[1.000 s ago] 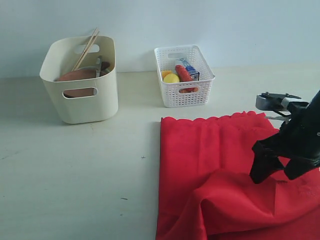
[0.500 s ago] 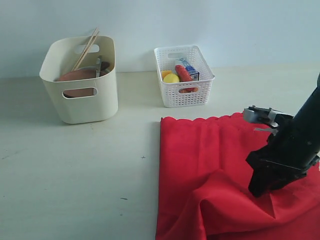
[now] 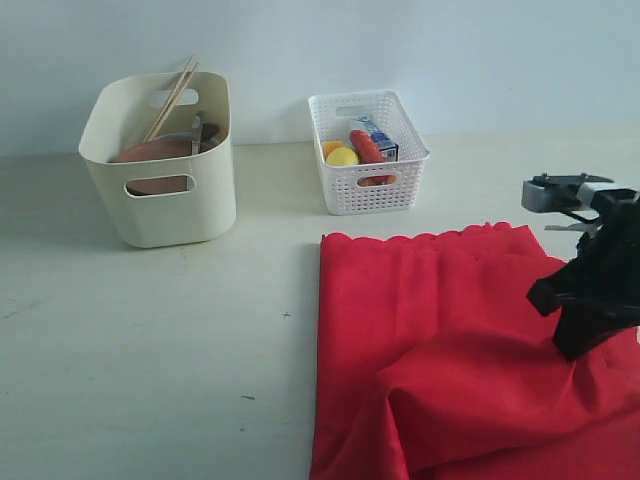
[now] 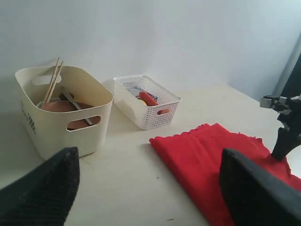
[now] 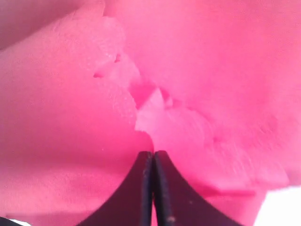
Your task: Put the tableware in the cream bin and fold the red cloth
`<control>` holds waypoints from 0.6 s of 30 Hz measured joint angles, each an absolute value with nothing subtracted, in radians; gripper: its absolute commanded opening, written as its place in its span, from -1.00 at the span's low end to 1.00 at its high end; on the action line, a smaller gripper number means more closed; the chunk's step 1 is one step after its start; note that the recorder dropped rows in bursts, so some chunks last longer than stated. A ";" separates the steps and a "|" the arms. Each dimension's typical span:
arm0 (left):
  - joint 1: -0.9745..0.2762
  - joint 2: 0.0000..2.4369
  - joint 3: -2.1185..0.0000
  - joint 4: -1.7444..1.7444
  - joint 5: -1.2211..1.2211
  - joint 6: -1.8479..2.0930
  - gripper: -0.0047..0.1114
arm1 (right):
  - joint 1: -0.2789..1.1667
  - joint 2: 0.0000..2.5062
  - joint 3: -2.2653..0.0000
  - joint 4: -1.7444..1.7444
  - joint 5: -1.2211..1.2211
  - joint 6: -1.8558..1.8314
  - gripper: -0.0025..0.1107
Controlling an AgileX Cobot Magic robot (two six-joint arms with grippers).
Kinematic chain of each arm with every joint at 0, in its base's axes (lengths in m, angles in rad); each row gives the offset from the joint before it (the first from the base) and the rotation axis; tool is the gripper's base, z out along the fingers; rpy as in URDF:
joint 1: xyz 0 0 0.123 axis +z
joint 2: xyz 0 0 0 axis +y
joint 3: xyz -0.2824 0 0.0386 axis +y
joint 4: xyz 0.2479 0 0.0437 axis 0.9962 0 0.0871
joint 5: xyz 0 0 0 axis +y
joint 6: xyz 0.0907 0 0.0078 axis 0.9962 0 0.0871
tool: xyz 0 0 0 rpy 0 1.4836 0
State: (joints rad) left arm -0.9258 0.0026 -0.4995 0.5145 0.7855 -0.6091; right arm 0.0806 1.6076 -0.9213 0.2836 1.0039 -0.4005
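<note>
The cream bin [image 3: 170,200] [image 4: 56,127] stands at the back left and holds tableware: two chopsticks [image 3: 172,98] lean on its rim above a round brown plate [image 3: 150,152]. The red cloth [image 3: 430,320] [image 4: 207,150] lies on the right, scalloped edge toward the back, with a raised fold across its near half. My right gripper [image 3: 572,345] [image 5: 153,153] is shut on a pinch of the cloth [image 5: 70,94], which bunches at its tips. My left gripper [image 4: 150,188] is open over bare table; it is out of the exterior view.
A white lattice basket [image 3: 368,150] [image 4: 146,101] with food items stands behind the cloth, right of the cream bin. Pale tabletop [image 3: 150,350] stretches left of the cloth. A wall closes off the back.
The right gripper has closed on the cloth and drawn back to the right and slightly up, dragging the raised fold with it. The left gripper stays open.
</note>
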 measured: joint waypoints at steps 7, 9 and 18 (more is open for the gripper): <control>-0.926 0.003 -0.499 0.509 0.795 -0.609 0.42 | 0.081 1.431 -0.911 0.222 1.110 -0.316 -0.96; -0.926 0.003 -0.499 0.509 0.800 -0.609 0.42 | 0.081 1.383 -0.891 0.215 1.134 -0.300 -0.96; -0.926 0.003 -0.499 0.505 0.814 -0.609 0.42 | 0.081 1.233 -0.697 0.143 1.206 -0.206 -0.96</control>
